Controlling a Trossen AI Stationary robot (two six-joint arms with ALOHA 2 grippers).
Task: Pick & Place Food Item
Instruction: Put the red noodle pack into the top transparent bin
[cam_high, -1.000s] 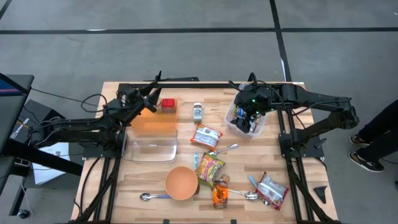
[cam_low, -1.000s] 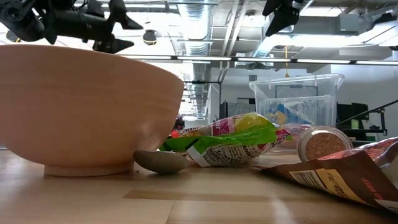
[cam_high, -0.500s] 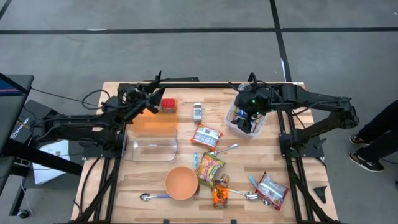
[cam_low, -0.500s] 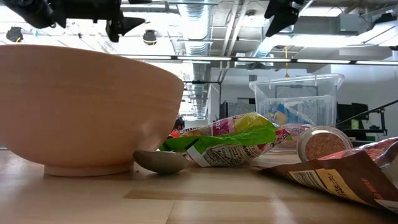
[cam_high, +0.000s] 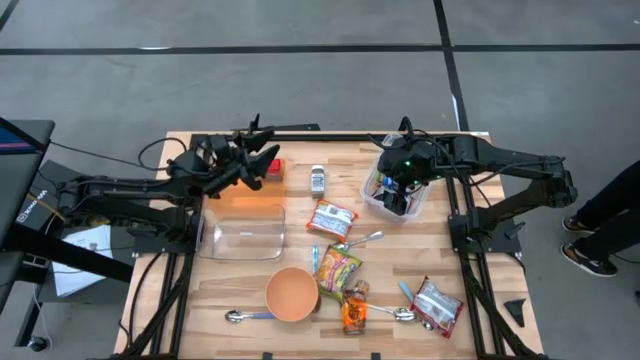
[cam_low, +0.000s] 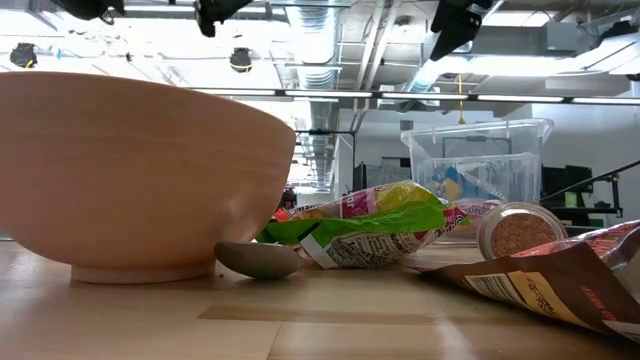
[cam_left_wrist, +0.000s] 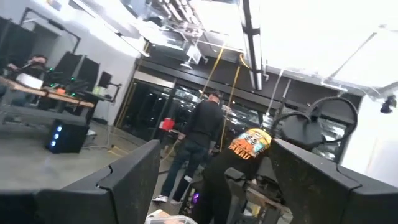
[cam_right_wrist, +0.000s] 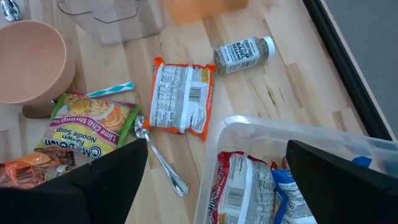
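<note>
My left gripper (cam_high: 264, 160) hangs open and holds nothing, high over the table's far left part, its fingers tipped upward; it shows at the top of the low view (cam_low: 215, 10). Beside it sits a red item (cam_high: 276, 170). My right gripper (cam_high: 400, 186) stands open above a clear bin (cam_right_wrist: 323, 140) that holds several packets (cam_right_wrist: 239, 180). On the wood lie a white-and-orange ramen packet (cam_right_wrist: 181, 96), a spice jar (cam_right_wrist: 244, 53), a green ramen packet (cam_high: 338, 268), an orange packet (cam_high: 353, 312) and a brown packet (cam_high: 437, 304).
A clear tub (cam_high: 243, 232) with an orange lid (cam_high: 248, 200) behind it stands at the left. A pink bowl (cam_high: 292, 294) sits near the front edge, with spoons (cam_high: 362, 240) scattered among the packets. People stand in the room beyond the table (cam_left_wrist: 199, 146).
My left gripper has risen and drifted toward the table's right edge, tipping its fingers upward until they point above level. It has stayed open. My right gripper has kept its place above the bin.
</note>
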